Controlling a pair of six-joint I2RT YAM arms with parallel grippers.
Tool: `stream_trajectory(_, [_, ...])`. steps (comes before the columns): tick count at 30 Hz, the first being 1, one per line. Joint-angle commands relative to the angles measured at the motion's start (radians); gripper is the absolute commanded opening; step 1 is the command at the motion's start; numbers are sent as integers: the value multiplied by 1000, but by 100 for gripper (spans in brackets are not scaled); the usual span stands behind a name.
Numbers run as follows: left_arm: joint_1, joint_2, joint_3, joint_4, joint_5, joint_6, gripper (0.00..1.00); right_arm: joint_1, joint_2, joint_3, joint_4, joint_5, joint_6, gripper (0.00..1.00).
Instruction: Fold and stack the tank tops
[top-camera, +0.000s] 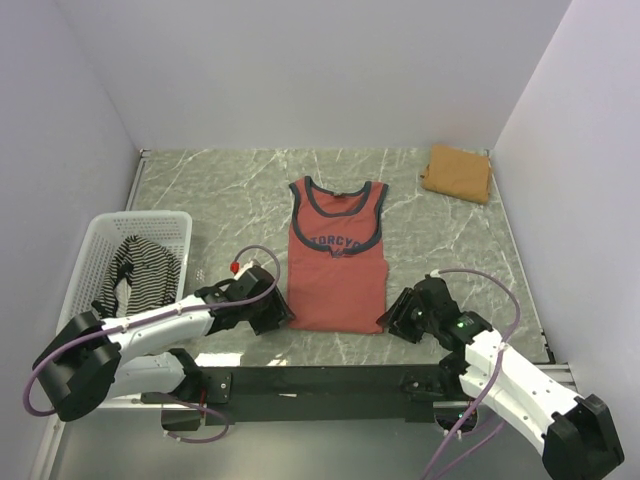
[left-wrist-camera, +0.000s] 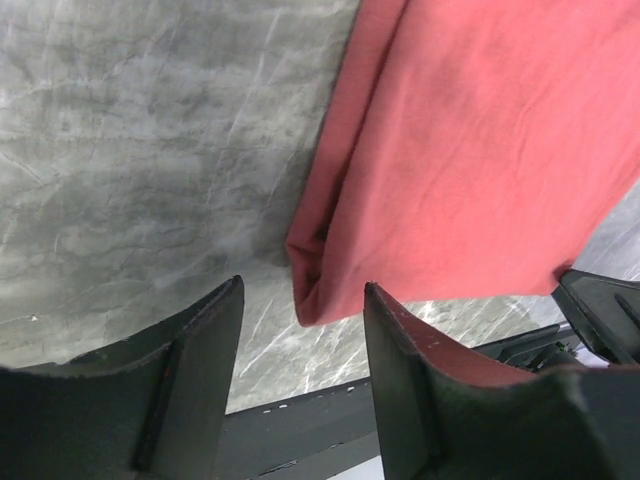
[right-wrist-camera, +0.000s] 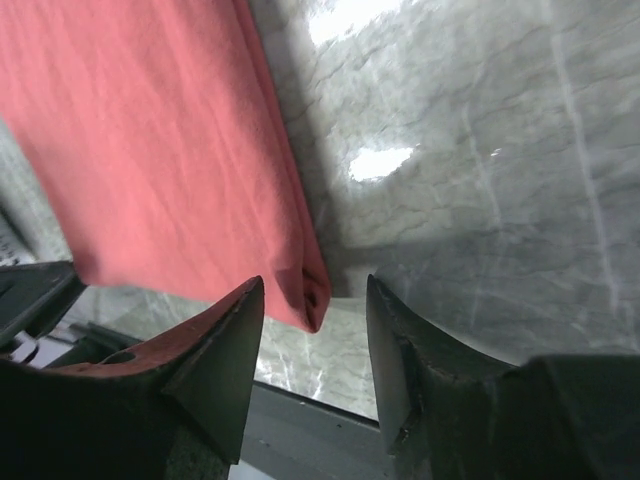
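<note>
Left gripper (left-wrist-camera: 302, 297) and my right gripper (right-wrist-camera: 314, 288) stand open; each frames one near corner of the rust-red tank top (top-camera: 338, 270).

White arms (top-camera: 150, 325), black jaws, purple cables (top-camera: 470, 272)

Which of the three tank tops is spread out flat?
The rust-red tank top with dark trim, mid-table. The tan tank top lies folded in the far right corner; the striped tank top is bunched in the white basket.
</note>
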Motion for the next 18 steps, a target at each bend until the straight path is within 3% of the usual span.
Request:
stream_trajectory(1, [-4, -5, -21, 45, 27, -41, 56, 12, -8, -56, -31, -22, 22, 52])
stream_trajectory(15, [-16, 67, -55, 122, 28, -70, 46, 22, 69, -123, 49, -69, 34, 45])
stream_trajectory(18, [-16, 99, -50, 138, 21, -63, 41, 22, 81, -122, 70, -62, 34, 30])
